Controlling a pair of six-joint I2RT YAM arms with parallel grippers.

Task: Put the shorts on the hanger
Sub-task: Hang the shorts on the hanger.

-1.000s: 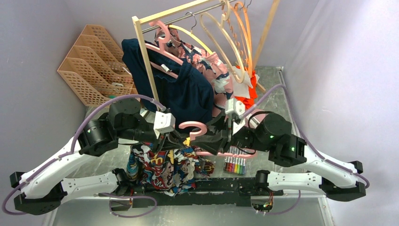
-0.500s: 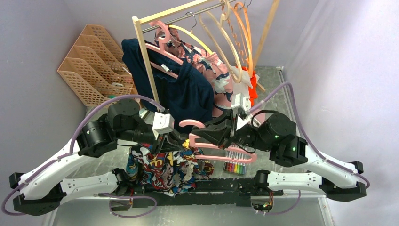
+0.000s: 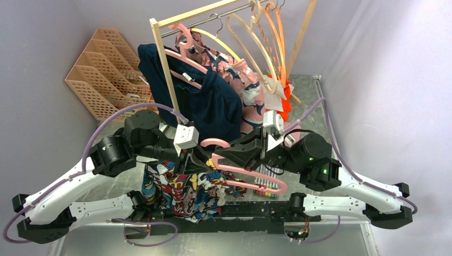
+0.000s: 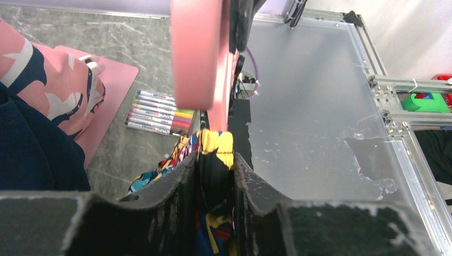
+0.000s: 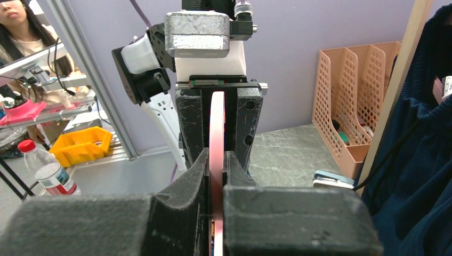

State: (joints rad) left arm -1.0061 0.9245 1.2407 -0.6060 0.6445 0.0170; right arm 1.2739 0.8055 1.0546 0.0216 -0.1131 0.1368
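The multicoloured comic-print fabric shorts (image 3: 181,192) still hang from the left gripper (image 4: 213,159), a yellow edge between its opening fingers. Just above them, the large pale-pink plastic hanger (image 4: 194,53), clamped in the right gripper (image 5: 216,157), has swung: its hook is over the shorts and its long axis now slants down-right.

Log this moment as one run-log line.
left gripper: opening, shorts still between fingers | right gripper: shut on hanger | hanger tilted, beside shorts | shorts not yet on hanger

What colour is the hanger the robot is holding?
Pale pink. The hanger shows best in the top view.
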